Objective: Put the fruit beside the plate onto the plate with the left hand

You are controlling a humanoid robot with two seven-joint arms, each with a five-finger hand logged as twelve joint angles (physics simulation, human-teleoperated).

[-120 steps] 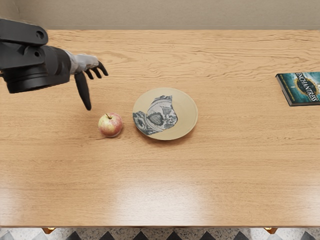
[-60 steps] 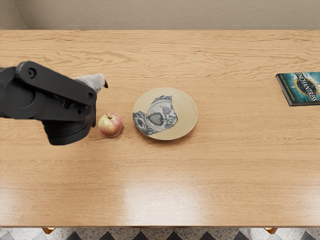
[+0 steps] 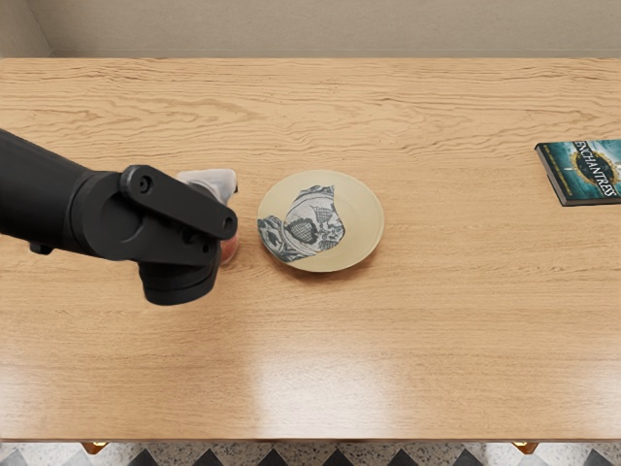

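Black and bulky, the left arm (image 3: 58, 199) comes in from the left edge of the head view and slants down and rightward across the tabletop (image 3: 408, 340), its thick forearm dark against the pale wood. At its end a rounded wrist housing (image 3: 175, 262) is turned toward the camera. A flat black link lies across the top of it, with a small round pivot near the link's left end.

Just past the upper right of this housing, a pale grey piece of the left hand (image 3: 208, 182) shows, near the plate's left rim. The rest of the hand is hidden behind the wrist, so it cannot be told whether it is spread wide, narrowed or closed on anything.

Against the right side of the wrist housing, a thin reddish sliver of the apple (image 3: 229, 251) peeks out, and the arm covers most of the fruit. What shows of it sits just left of the plate (image 3: 361, 209), beside its rim and not on it. Whether hand and apple touch cannot be seen.

The plate is round and tan, with a dark blue-grey pattern over its left half, and lies flat near the middle of the tabletop. Well apart from it, at the right edge, a dark teal book (image 3: 582, 171) lies flat with its cover up, partly cut off by the frame.
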